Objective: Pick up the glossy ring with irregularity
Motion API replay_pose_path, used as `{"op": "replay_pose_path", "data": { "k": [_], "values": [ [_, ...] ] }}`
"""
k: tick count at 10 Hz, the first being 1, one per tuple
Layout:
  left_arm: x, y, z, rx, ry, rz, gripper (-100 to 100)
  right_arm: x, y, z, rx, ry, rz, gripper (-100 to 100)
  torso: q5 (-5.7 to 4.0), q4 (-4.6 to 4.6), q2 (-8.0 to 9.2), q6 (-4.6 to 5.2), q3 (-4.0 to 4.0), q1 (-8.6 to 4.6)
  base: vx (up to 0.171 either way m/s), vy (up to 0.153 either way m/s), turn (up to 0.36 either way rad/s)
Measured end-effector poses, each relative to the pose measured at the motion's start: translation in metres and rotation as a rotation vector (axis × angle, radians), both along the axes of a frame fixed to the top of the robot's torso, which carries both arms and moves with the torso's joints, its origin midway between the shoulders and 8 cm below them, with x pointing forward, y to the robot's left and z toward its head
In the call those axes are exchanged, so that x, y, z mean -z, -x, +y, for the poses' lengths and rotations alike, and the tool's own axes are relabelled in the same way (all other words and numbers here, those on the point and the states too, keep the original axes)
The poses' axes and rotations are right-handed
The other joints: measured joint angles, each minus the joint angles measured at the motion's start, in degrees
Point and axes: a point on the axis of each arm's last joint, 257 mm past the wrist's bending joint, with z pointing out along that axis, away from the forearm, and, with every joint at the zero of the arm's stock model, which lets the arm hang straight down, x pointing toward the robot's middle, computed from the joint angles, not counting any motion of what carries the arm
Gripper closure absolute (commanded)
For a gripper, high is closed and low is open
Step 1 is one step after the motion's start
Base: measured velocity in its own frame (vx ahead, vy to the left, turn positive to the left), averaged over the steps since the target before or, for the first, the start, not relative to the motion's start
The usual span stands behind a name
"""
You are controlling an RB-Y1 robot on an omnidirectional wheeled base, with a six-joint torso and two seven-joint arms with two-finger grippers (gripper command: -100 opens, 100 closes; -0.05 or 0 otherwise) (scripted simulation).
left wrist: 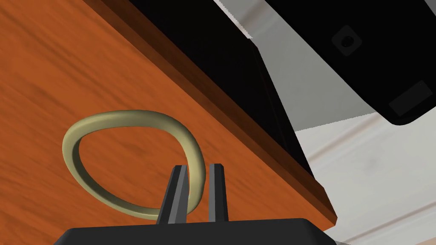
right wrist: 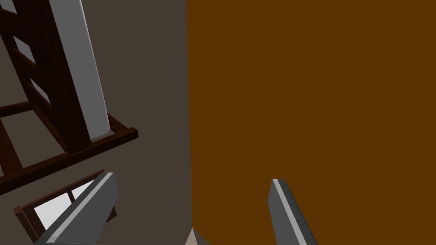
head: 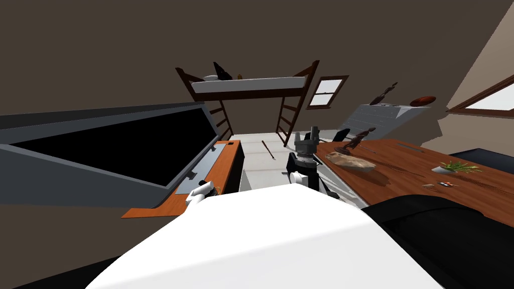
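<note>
- Left gripper (left wrist: pixel 197 166): low over an orange-brown wooden top (left wrist: pixel 64 64), near that top's edge. Its fingers (left wrist: pixel 176 191) are drawn close together, far narrower than their open stance, with one stretch of the ring's band between them. Judged to be clamped on the band.
- Ring (left wrist: pixel 127 117): an olive-tan loop with a smooth sheen and an uneven outline, bulging on one side and flatter on the other. It is seen over the wooden top. Whether it rests on the wood or has cleared it cannot be determined.
- Handling, as assessed: light and rigid, and unlikely to deform under the grip. The glossy, rounded band is the risk, because thin blades may slide along it or let the loop pivot and hang. The present hold across the band's thickness is the practical one. A lift kept slow and straight up should limit swing.
- Right gripper (head: pixel 307 136): raised ahead of the torso, well apart from the ring. Its fingers are spread wide, holding and touching nothing.
</note>
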Motion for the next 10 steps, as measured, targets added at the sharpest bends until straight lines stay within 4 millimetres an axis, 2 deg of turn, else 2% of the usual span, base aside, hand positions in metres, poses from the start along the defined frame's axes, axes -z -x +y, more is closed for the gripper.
{"op": "replay_pose_path", "data": {
  "k": [2,3,4,9,10],
  "values": [
    [0.0,-0.001,0.0,0.001,-0.001,-0.001,100,0.0,0.0,0.0,0.0,0.0,0.0,0,0.09,-0.06,-0.14,-0.01,-0.1,0.15,0.0,0.0,0.0],
    [0.0,-0.001,0.0,0.001,-0.001,-0.001,0,0.0,0.0,0.0,0.0,0.0,0.0,0,0.09,-0.07,-0.16,-0.01,-0.11,0.17,0.0,0.0,0.0],
    [0.0,-0.001,0.0,0.001,-0.001,-0.001,100,0.0,0.0,0.0,0.0,0.0,0.0,0,0.1,-0.07,-0.17,-0.01,-0.12,0.18,-0.012,-0.006,-0.023],
    [-0.017,-0.009,0.01,-0.008,-0.001,-0.001,100,0.0,0.0,0.0,0.0,0.0,0.0,0,0.08,-0.04,-0.05,-0.01,-0.05,0.1,-0.028,-0.015,-0.016],
    [-0.017,-0.009,0.01,-0.009,-0.001,0.0,0,0.0,0.0,0.0,0.0,0.0,0.0,0,0.1,-0.06,-0.1,-0.02,-0.08,0.14,0.0,0.0,0.0]
  ]
}}
